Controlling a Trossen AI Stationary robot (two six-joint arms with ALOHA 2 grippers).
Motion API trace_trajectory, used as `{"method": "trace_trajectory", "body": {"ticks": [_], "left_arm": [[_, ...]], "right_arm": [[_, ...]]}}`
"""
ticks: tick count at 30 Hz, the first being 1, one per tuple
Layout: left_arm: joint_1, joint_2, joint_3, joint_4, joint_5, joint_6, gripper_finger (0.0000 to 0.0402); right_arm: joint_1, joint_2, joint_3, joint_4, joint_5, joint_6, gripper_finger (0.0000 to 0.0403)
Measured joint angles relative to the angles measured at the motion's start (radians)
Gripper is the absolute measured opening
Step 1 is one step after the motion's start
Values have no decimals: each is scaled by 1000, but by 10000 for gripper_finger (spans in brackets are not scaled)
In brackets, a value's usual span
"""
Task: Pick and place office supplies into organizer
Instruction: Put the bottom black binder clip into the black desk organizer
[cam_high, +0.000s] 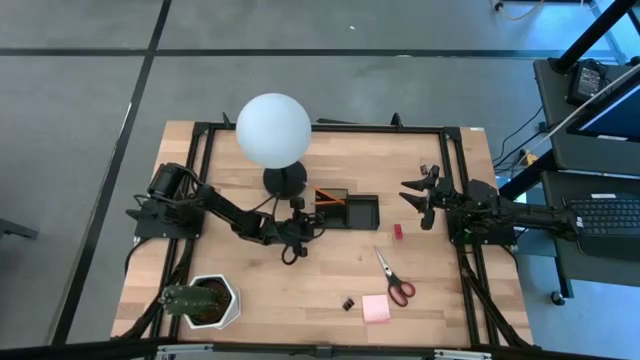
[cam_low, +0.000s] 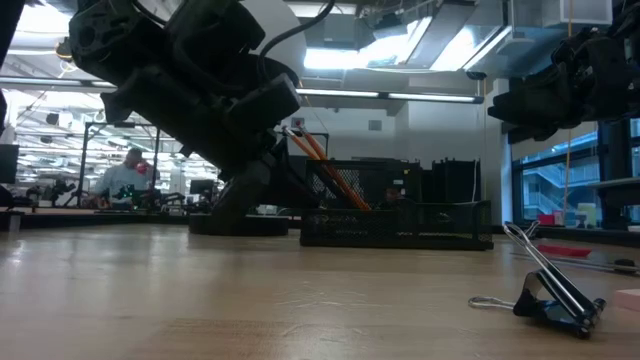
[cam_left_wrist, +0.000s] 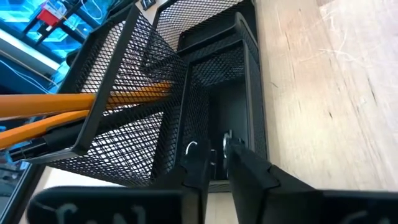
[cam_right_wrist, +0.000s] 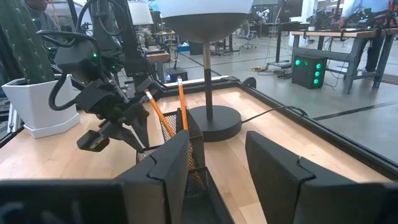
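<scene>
The organizer (cam_high: 350, 212) is a black mesh tray on the table's middle. Orange pencils (cam_left_wrist: 62, 109) lean in its taller compartment. My left gripper (cam_left_wrist: 217, 158) slants down into the lower compartment (cam_left_wrist: 233, 106), its fingers a narrow gap apart. A small binder clip's silver wire handles (cam_left_wrist: 191, 148) show right at the fingertips. My right gripper (cam_high: 415, 197) waits open at the table's right side, nothing between its fingers. Red-handled scissors (cam_high: 395, 277), a pink sticky-note pad (cam_high: 376, 308), another binder clip (cam_high: 349, 302) and a small red block (cam_high: 397, 231) lie flat on the table. My left gripper's fingertips (cam_left_wrist: 202, 167) stand over the binder clip's wire handles (cam_left_wrist: 225, 140) inside the organizer's lower compartment, coming slanting down from the table's left. I cannot tell whether they touch the clip; the fingers themselves hide its body.
A white globe lamp (cam_high: 273, 130) on a round black base (cam_high: 284, 180) stands just behind and left of the organizer. A green plant in a white pot (cam_high: 200, 300) sits at the near left corner. Bare wood lies between the organizer and the scissors.
</scene>
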Motion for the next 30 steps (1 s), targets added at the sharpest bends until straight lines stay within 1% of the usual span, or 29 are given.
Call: {"method": "trace_trajectory", "body": {"ticks": [5, 10, 13, 15, 17, 18, 21, 23, 26, 27, 30], "left_arm": [[-4, -15, -1, -11, -17, 0, 65], [-20, -76, -2, -9, -15, -5, 72], [-28, -120, -2, -11, 37, -51, 75], [-28, -154, -2, -11, 93, -105, 75], [-27, -183, -2, -12, 186, -171, 75], [-24, -194, -2, -10, 246, -209, 75], [-6, -216, -2, -11, 469, -314, 75], [2, -217, -1, -7, 586, -361, 75], [-1, -217, -1, -20, 677, -370, 75], [-5, -217, -1, -29, 692, -358, 75], [-31, -216, -1, -31, 692, -278, 75]], "right_arm": [[0, 0, 0, 0, 0, 0, 162], [0, 0, 0, 0, 0, 0, 162], [0, 0, 0, 0, 0, 0, 162], [0, 0, 0, 0, 0, 0, 162], [0, 0, 0, 0, 0, 0, 162], [0, 0, 0, 0, 0, -1, 162], [0, 0, 0, 0, 0, 0, 162], [0, 0, 0, 0, 0, 0, 162], [0, 0, 0, 0, 0, 0, 162], [0, 0, 0, 0, 0, 0, 162], [0, 0, 0, 0, 0, 1, 162]]}}
